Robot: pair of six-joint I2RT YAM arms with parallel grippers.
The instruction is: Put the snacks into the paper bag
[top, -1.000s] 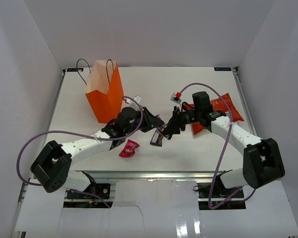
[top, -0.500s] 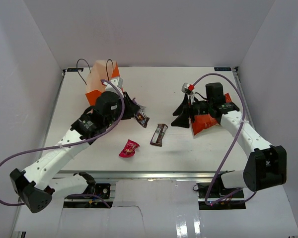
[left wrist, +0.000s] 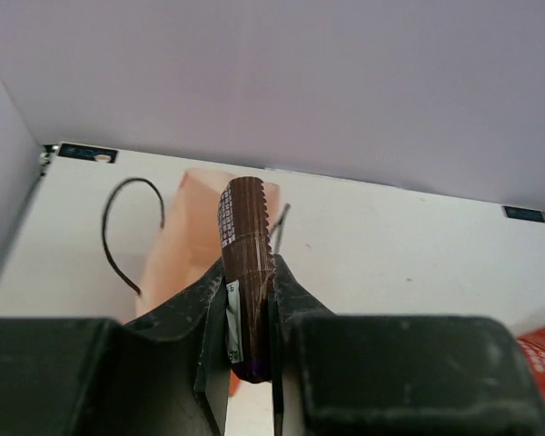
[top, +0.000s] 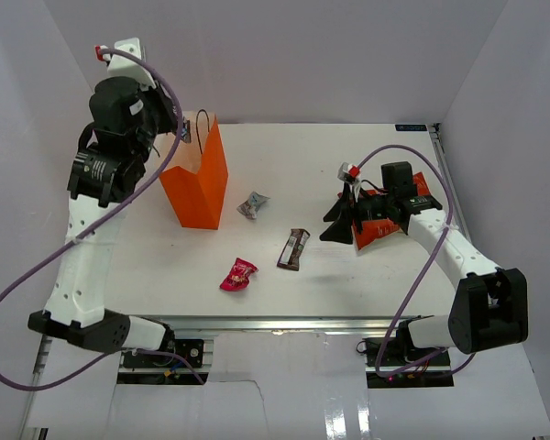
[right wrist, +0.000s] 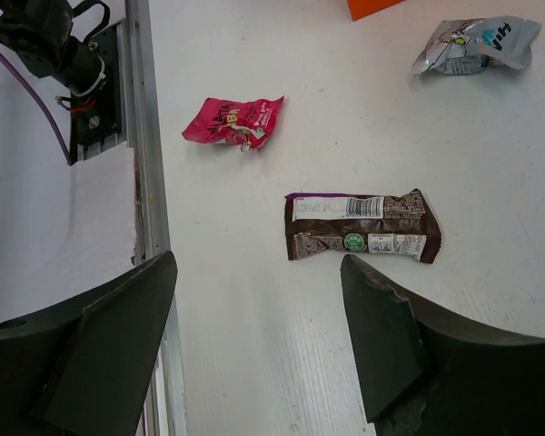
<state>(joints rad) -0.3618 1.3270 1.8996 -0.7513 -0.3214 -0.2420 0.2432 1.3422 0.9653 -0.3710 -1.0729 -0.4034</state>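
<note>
Raised since half a second ago, the left pincer [top: 176,131] now stands high off the table, above the open top of the paper bag [top: 202,183]. The bag stands upright, below and just ahead of the fingers. This pincer is closed on a brown wrapped bar [left wrist: 247,232], which sticks out beyond the fingertips.

The red-orange chip bag [top: 374,235] lies on the table under the right arm, just behind the right pincer [top: 335,225]. That pincer is spread wide and holds nothing. A second brown bar [right wrist: 361,227] lies flat on the table ahead of its fingertips, nearer the right finger. A pink candy [right wrist: 233,122] lies farther ahead to the left. A silver packet [right wrist: 477,44] lies farther ahead to the right.
</note>
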